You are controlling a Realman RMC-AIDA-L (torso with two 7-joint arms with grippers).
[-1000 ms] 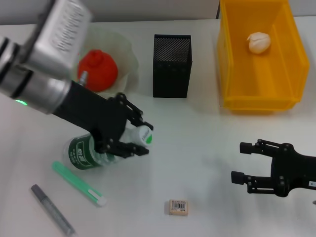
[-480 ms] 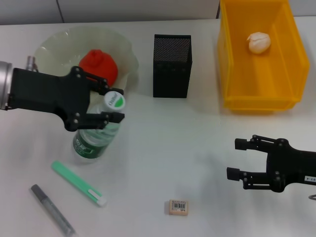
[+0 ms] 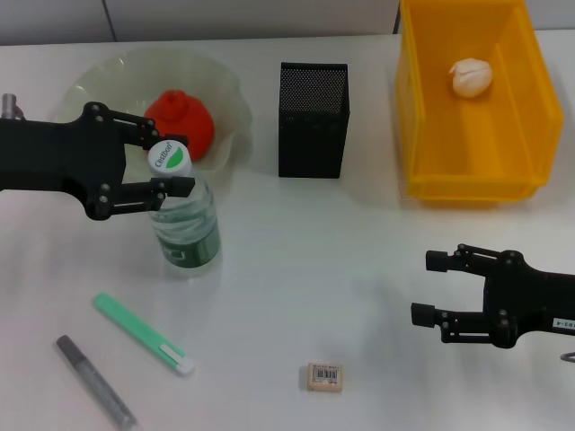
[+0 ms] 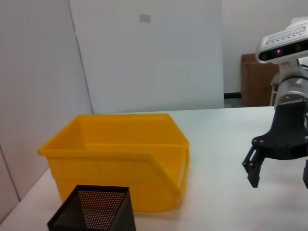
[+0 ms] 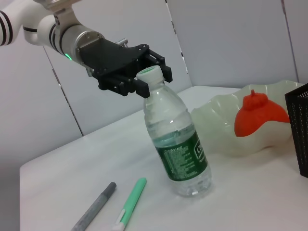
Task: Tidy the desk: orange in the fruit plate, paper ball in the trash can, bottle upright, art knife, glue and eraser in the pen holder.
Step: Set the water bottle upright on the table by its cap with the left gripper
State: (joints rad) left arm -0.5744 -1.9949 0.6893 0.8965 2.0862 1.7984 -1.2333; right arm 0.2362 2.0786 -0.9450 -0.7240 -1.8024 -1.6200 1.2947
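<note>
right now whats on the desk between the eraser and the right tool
Nothing: in the head view only bare desk lies between the eraser and the right tool.

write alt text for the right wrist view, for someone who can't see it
The left gripper brackets the cap of the standing bottle on a white table. The orange sits in the fruit plate behind; the glue and art knife lie in front.

My left pincer (image 3: pixel 166 165) is matte black, with linked, bolted fingers; behind it I see a silver cylindrical wrist, a green light and black-banded white arm. My right pincer (image 3: pixel 437 288) is the same black linkage, carrying a small white label.
</note>
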